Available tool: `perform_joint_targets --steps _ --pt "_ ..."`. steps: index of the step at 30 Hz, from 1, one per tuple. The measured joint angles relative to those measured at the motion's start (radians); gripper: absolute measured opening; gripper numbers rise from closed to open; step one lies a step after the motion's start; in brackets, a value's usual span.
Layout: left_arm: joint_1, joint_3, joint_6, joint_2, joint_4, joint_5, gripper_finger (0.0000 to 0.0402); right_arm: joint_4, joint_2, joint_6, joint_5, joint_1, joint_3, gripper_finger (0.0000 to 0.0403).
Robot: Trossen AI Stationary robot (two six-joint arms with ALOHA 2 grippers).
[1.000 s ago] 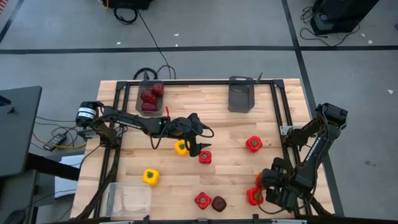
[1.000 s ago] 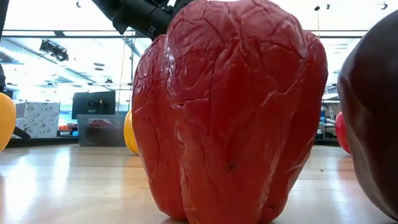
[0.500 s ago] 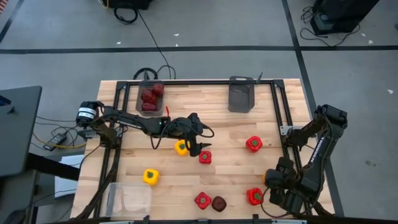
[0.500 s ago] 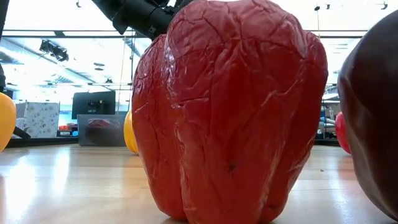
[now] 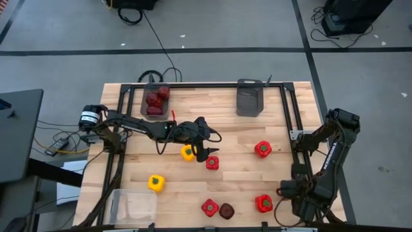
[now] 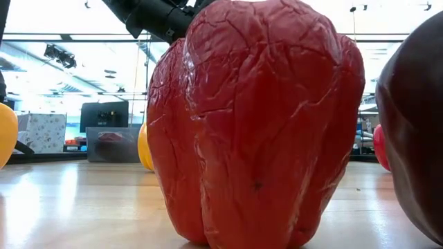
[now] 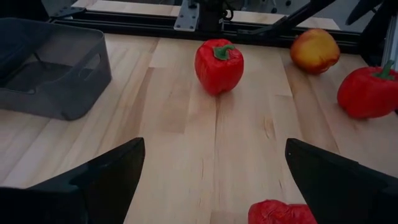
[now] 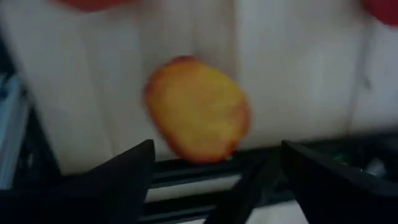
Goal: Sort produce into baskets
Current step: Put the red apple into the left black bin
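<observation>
My left gripper is open and empty, low over mid-table between a yellow pepper and a red pepper, whose top shows just ahead of the fingers in the left wrist view. My right gripper is open at the near right, by the table's right rail. An orange-red apple lies on the wood just beyond its fingers, untouched; it also shows in the left wrist view. A dark grey bin at the far left holds maroon apples.
An empty dark grey bin stands at the far edge and a clear bin at the near left. Loose produce: red peppers, a maroon apple and two yellow peppers. Metal rails line the sides.
My right gripper has drawn back toward the table's near right corner, away from the red pepper beside it. The orange-red apple, which showed next to it in the high view, is now covered by the arm there. The left arm has kept still.
</observation>
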Motion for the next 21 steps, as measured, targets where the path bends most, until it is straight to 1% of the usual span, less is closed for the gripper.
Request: perform_joint_targets --steps 3,5,7,12,17,21 --pt "0.0 0.0 0.0 0.0 0.0 0.0 0.0393 0.047 0.004 -0.186 0.0 0.0 0.0 0.0389" --pt "0.0 0.0 0.0 0.0 0.0 0.0 0.0393 0.064 0.007 -0.289 0.003 -0.003 0.0 0.0396" --pt "0.0 0.0 0.0 0.0 -0.001 0.0 0.0393 0.072 0.007 -0.365 0.004 -0.015 0.0 0.0394" --pt "0.0 0.0 0.0 0.0 -0.001 0.0 0.0393 0.092 0.007 -0.436 0.016 -0.048 -0.017 0.0399" --pt "0.0 0.0 0.0 0.0 -0.004 0.0 0.0393 0.155 0.008 -0.441 0.0 -0.068 -0.107 0.04" --pt "0.0 0.0 0.0 0.0 -0.023 0.0 0.0393 0.161 0.022 -0.454 0.008 -0.069 -0.157 0.04"
